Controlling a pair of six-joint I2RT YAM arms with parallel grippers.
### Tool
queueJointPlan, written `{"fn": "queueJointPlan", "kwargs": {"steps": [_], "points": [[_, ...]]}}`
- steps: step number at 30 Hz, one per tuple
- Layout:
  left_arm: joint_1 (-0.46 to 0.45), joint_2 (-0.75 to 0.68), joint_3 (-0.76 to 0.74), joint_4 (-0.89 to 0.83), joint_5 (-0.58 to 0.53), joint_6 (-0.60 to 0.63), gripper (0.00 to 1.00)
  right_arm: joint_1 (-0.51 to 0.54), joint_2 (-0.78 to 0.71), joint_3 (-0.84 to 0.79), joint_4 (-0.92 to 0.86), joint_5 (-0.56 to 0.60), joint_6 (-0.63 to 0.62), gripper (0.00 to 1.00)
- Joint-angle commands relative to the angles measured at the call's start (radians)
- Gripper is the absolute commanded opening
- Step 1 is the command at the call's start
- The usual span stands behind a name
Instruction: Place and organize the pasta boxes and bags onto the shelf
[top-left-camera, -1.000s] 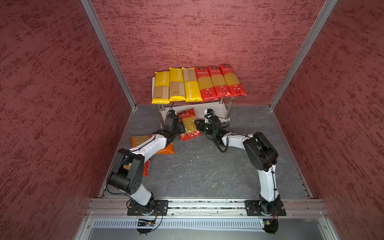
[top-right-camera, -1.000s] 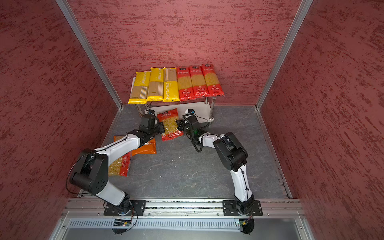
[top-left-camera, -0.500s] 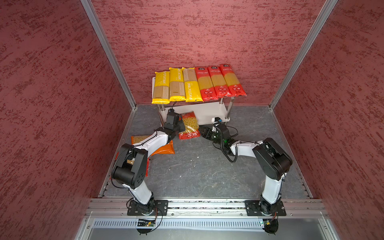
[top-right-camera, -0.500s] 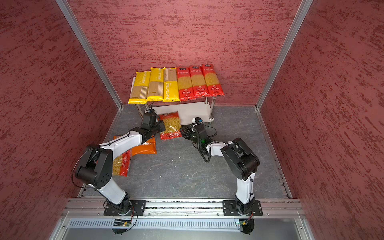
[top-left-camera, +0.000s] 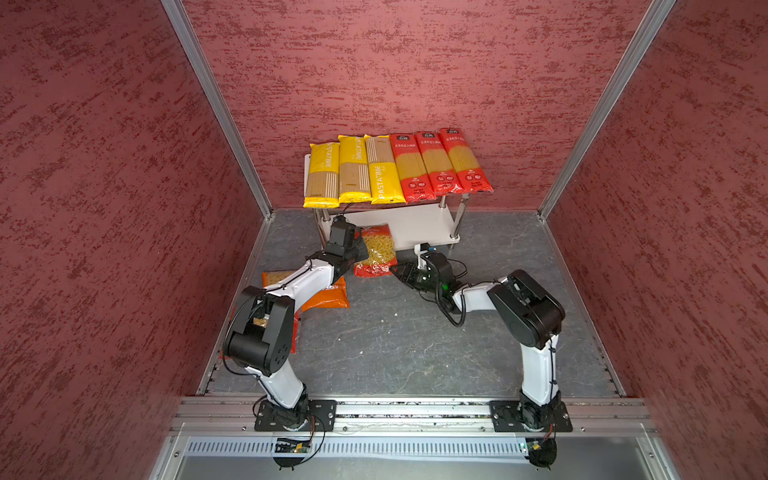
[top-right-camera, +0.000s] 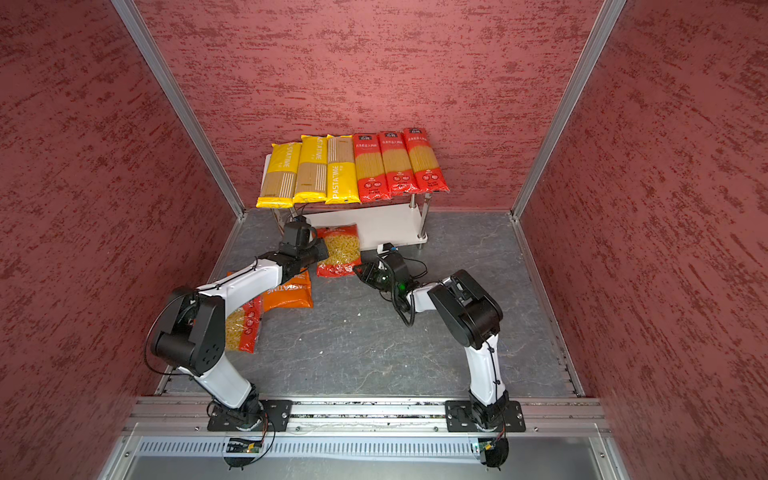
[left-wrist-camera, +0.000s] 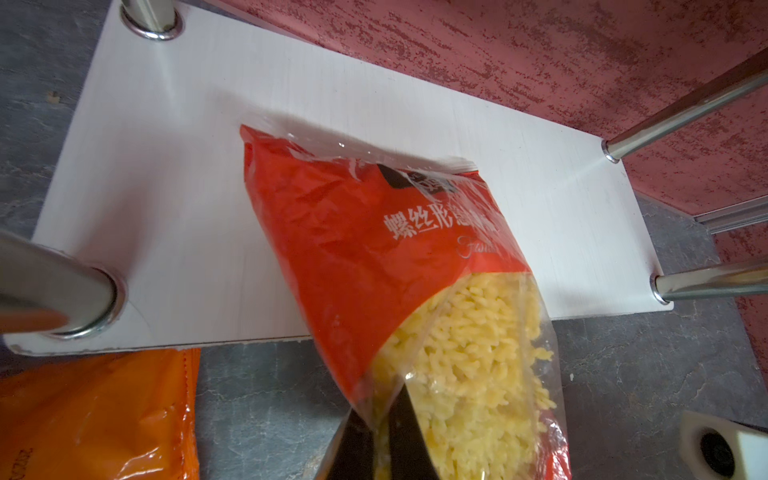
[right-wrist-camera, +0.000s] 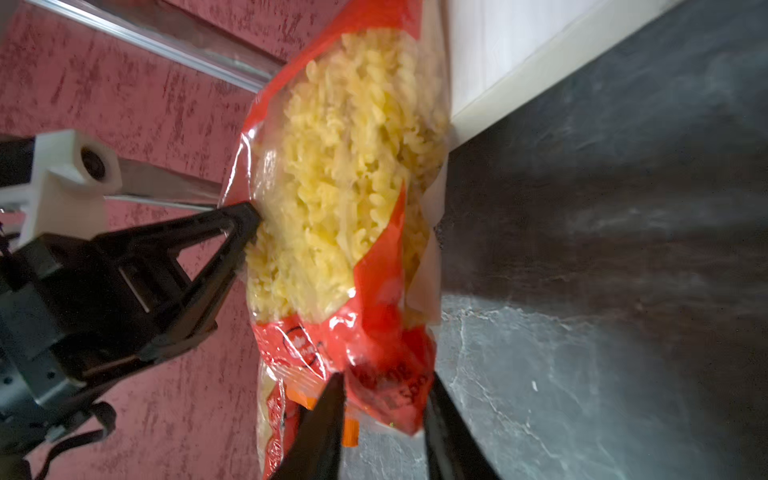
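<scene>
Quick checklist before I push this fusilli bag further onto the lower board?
1. Left tool shut on fusilli bag's side: ok.
2. Right tool gripping bag's bottom end: cannot tell; jaws straddle it.
3. Bag fully on lower board: not ok, lower part hangs off.
4. Board space beside bag free: ok.
5. Remaining orange bag and second red bag shelved: not ok, both on floor.

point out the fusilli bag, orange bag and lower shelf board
fusilli bag (top-left-camera: 378, 249), in a top view, clear window
orange bag (top-left-camera: 328, 296), in a top view, uncovered end
lower board (top-left-camera: 424, 226), in a top view, bare surface
</scene>
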Motion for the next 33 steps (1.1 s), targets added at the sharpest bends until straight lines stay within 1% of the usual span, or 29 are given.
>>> {"fn": "queueJointPlan", "kwargs": {"steps": [1, 4, 9, 10, 13, 17, 22, 27, 33], "points": [[0.008, -0.029, 0.04, 0.028, 0.004, -0.011, 0.12, 0.013, -0.011, 0.07, 0.073, 0.001, 0.023, 0.19], [0.007, -0.046, 0.036, 0.015, 0.006, -0.013, 0.22, 0.013, -0.003, 0.117, 0.051, 0.011, 0.019, 0.13], [0.007, -0.073, 0.023, -0.019, 0.007, -0.017, 0.44, 0.012, 0.044, 0.192, 0.05, 0.029, 0.051, 0.09], [0.006, -0.081, 0.017, -0.025, 0.009, -0.019, 0.47, 0.013, 0.052, 0.204, 0.051, 0.043, 0.059, 0.08], [0.007, -0.103, -0.005, -0.044, 0.006, -0.025, 0.53, 0.013, 0.081, 0.226, 0.074, 0.087, 0.091, 0.06], [0.006, -0.121, -0.026, -0.066, 0.006, -0.025, 0.57, 0.013, 0.124, 0.279, 0.076, 0.131, 0.113, 0.03], [0.003, -0.134, -0.052, -0.075, 0.008, -0.034, 0.58, 0.024, 0.168, 0.368, 0.011, 0.218, 0.087, 0.02], [-0.005, -0.14, -0.063, -0.087, 0.002, -0.035, 0.59, 0.029, 0.209, 0.419, 0.019, 0.304, 0.074, 0.01], [-0.008, -0.138, -0.097, -0.072, 0.001, -0.051, 0.59, 0.03, 0.291, 0.56, -0.011, 0.298, 0.049, 0.01]]}}
